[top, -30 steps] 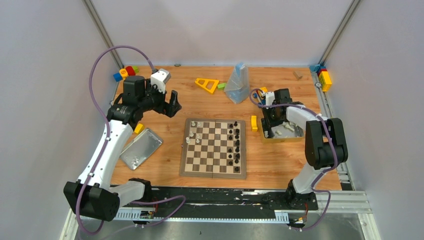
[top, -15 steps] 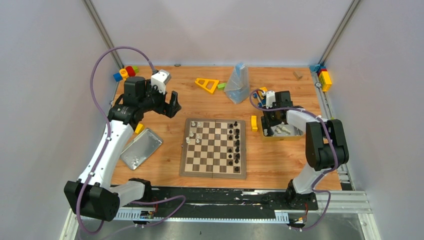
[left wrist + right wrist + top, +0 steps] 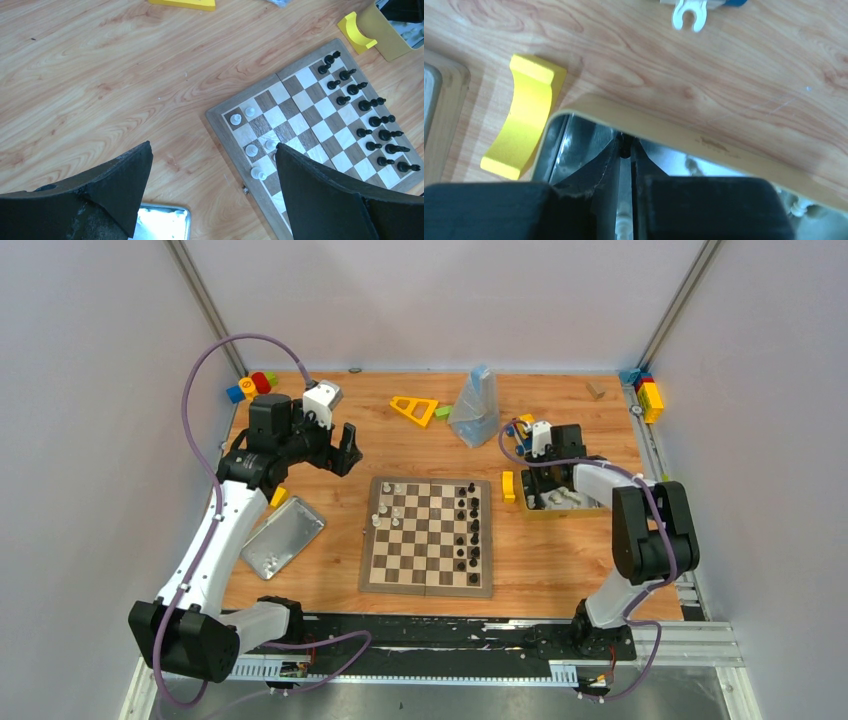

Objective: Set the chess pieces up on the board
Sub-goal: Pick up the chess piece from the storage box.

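From above, the board (image 3: 425, 562) lies flat in the middle of the counter (image 3: 340, 570). Black chess pieces (image 3: 472, 530) stand in two files along the board's right side, and a few cream chess pieces (image 3: 385, 510) stand near its far-left corner. The left end effector (image 3: 345, 455) hangs above the counter just beyond that far-left corner, with its fingers spread wide and nothing between them. The right end effector (image 3: 548, 490) reaches down into a yellow-sided tin (image 3: 565, 516) that sits just right of the board. A yellow curved block (image 3: 508, 486) lies between tin and board. A silver lid (image 3: 283, 538) rests left of the board.

The left wrist view looks down between two widely parted black fingers (image 3: 125, 175). Six cream pieces are upright on the board's near corner squares, the black ones line its opposite edge, and a corner of the lid shows beside the board at the bottom of the view.

In the right wrist view the fingers (image 3: 599, 175) are drawn together to a thin slit, with their tips just inside the tin's rounded rim. Something pale shows low in the slit, but I cannot tell whether it is a clamped piece. The curved block lies on the counter on the board's side of the tin, close to the rim.
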`<state>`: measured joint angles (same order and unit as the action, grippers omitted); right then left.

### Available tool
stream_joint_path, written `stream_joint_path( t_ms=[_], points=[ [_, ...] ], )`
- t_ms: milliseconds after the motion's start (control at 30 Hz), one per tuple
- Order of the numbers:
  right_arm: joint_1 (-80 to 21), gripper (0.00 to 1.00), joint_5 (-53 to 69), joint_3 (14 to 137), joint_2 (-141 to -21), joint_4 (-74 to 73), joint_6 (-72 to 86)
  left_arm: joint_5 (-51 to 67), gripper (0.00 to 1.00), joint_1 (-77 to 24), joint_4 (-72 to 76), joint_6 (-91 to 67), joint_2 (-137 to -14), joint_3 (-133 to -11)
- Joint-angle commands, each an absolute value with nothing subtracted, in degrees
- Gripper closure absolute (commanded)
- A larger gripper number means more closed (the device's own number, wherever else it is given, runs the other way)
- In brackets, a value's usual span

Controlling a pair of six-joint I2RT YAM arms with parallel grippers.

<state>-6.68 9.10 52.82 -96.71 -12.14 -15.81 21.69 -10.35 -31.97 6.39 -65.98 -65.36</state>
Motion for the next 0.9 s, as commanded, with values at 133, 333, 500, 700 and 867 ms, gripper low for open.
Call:
stream_joint_path(
  t_ms=[133,333,500,700,867],
  points=[
    [-6.0,1.0,9.3,51.0,-87.0,-19.7,-21.8,22.5,0.0,-10.0,-30.3,7.8,-64.7,-65.5],
    [-5.7,1.0,14.2,51.0,-81.3,-25.4,-25.4,26.8,0.0,-10.0,-30.1,7.9,-64.9,-65.5],
    [-6.5,1.0,28.2,56.5,-77.4,-34.1,-27.9,36.3,0.0,-10.1,-28.8,6.7,-66.6,-65.4],
    [-13.9,1.0,37.6,63.7,-76.1,-38.8,-25.2,51.1,0.05,-10.9,-22.3,0.8,-71.9,-65.4],
    [-20.6,1.0,41.6,70.0,-79.7,-38.3,-21.0,57.7,0.1,-15.6,-20.9,-5.0,-78.7,-68.8]
  ],
)
